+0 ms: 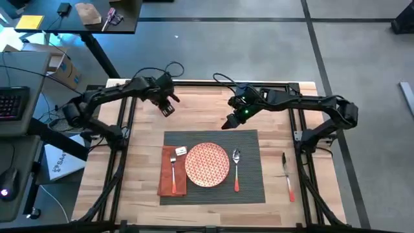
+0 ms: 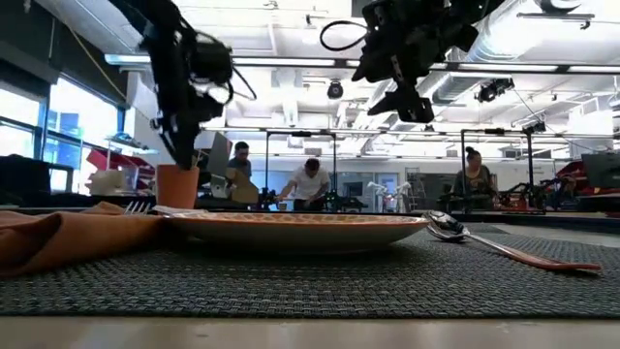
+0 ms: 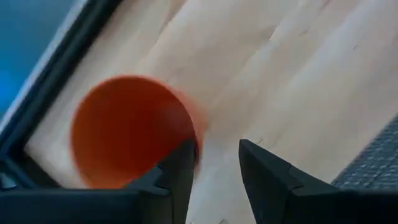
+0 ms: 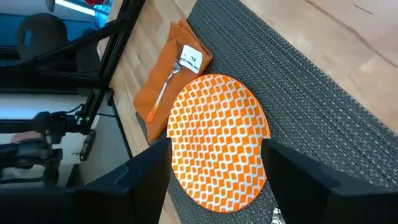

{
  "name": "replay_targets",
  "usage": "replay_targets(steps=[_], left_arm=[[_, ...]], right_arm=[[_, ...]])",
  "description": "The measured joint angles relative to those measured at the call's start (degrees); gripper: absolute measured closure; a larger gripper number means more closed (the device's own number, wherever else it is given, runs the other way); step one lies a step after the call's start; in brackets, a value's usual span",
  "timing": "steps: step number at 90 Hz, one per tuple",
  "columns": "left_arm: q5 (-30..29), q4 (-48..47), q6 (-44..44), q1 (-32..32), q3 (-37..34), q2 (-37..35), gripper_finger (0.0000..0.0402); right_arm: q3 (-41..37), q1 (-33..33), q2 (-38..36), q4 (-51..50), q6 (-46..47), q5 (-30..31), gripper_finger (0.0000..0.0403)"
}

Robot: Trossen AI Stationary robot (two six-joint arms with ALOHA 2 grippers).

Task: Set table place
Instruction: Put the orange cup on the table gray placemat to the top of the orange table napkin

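Note:
The dark grey placemat point(image 1: 249, 188) lies mid-table on the light wood table point(image 1: 142, 120). On it are an orange-patterned plate point(image 1: 207, 164), a spoon point(image 1: 236, 169) to the plate's right, and a rust-orange napkin point(image 1: 169, 178) with a fork point(image 1: 173, 158) to its left. An orange cup point(image 3: 124, 130) stands upright on the wood beyond the mat's far left corner. My left gripper point(image 3: 216, 152) hangs open just above it, one finger point(image 3: 181, 168) over the rim. The cup is hidden in the high view. My right gripper point(image 1: 231, 122) hovers open over the mat's far edge, holding nothing. My left gripper comes at the cup's rim point(image 3: 194, 142) from above, fingers pointing down. One finger lies at the rim's edge and the other stands outside over bare wood. I cannot tell whether the finger touches the rim. The cup stands upright on the table point(image 2: 177, 184).
A knife point(image 1: 286, 176) with an orange handle lies on bare wood right of the mat. Black frame bars point(image 1: 123, 129) run along both sides and the far edge of the table. A dark desk point(image 1: 77, 16) with clutter stands beyond the far left. People point(image 2: 310, 184) sit in the room behind.

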Motion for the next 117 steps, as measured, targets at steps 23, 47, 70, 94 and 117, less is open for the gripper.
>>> replay_targets(steps=[23,47,70,94,117], left_arm=[[4.97,-0.34,-0.14,-1.76,0.13,3.37,0.0392],[13.15,-7.09,-3.63,-11.98,1.83,-2.02,0.0401],[12.79,-7.36,-15.27,-27.41,2.34,-3.95,0.0401],[4.10,-6.41,-21.32,-36.34,2.34,-2.22,0.0401],[4.70,-2.86,-21.44,-38.09,2.34,0.71,0.0400]], right_arm=[[0.00,2.28,0.02,-0.14,1.24,0.35,0.0171],[0.00,2.75,0.02,-0.08,1.23,3.48,0.0171],[0.00,2.26,0.02,0.03,0.69,4.27,0.0171],[0.00,2.26,0.02,0.10,0.69,7.14,0.0171],[0.00,1.89,0.02,0.19,0.69,7.40,0.0171]])
